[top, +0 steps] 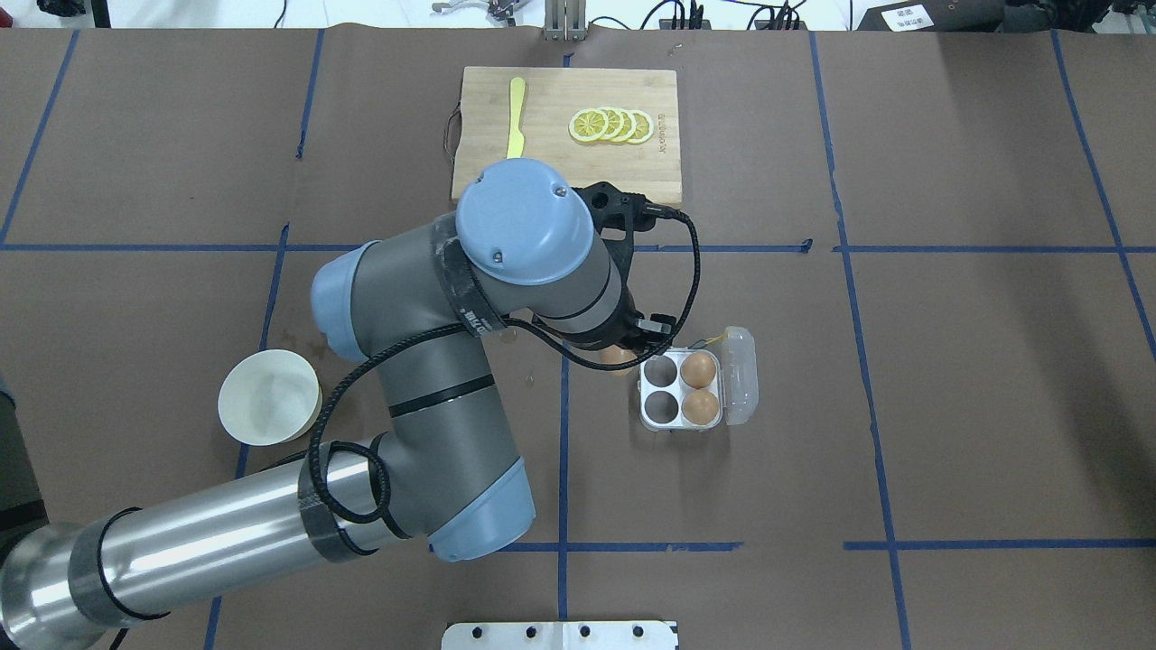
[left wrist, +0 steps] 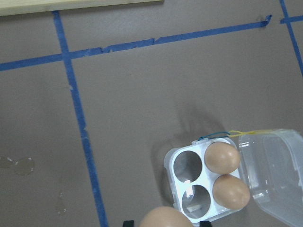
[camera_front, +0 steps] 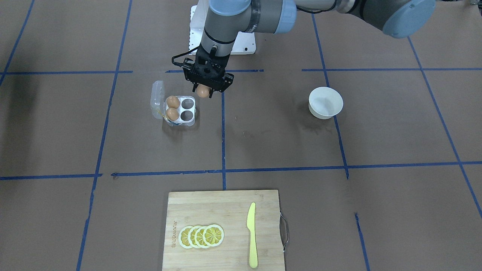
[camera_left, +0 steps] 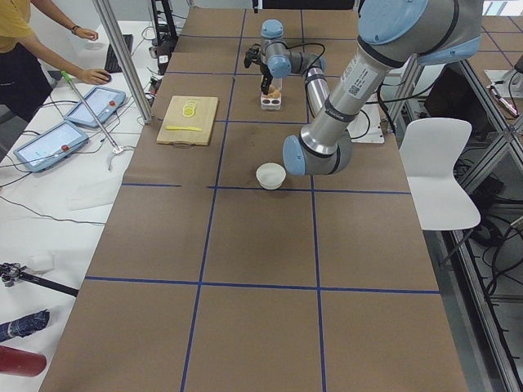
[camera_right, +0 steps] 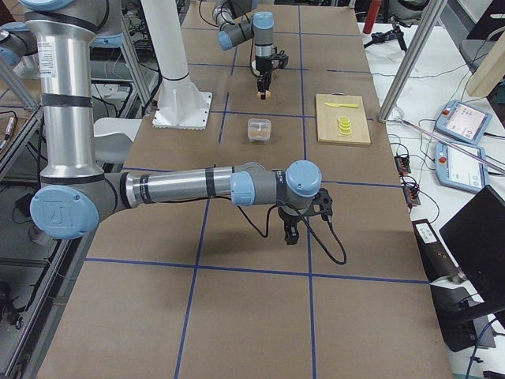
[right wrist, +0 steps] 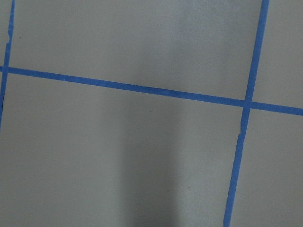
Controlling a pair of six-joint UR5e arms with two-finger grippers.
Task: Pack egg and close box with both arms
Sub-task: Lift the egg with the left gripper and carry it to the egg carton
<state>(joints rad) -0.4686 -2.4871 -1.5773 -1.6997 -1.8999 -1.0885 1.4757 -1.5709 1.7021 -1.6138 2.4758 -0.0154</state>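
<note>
My left gripper (camera_front: 204, 88) is shut on a tan-brown egg (camera_front: 203, 92), held a little above the table beside the box (camera_front: 180, 109). The box is a clear four-cell carton; two brown eggs fill the cells on the lid side and the two cells nearer the gripper are empty. Its lid (camera_front: 157, 98) lies open, away from the gripper. In the left wrist view the held egg (left wrist: 163, 218) shows at the bottom edge, close to the box (left wrist: 172, 163). My right gripper (camera_right: 290, 234) hangs low over bare table far from the box; I cannot tell whether it is open or shut.
A white bowl (camera_front: 325, 102) stands on the left arm's side. A wooden cutting board (camera_front: 229, 210) with lemon slices (camera_front: 201, 236) and a yellow knife (camera_front: 252, 235) lies at the far table edge. A person (camera_left: 20, 57) is at the side table.
</note>
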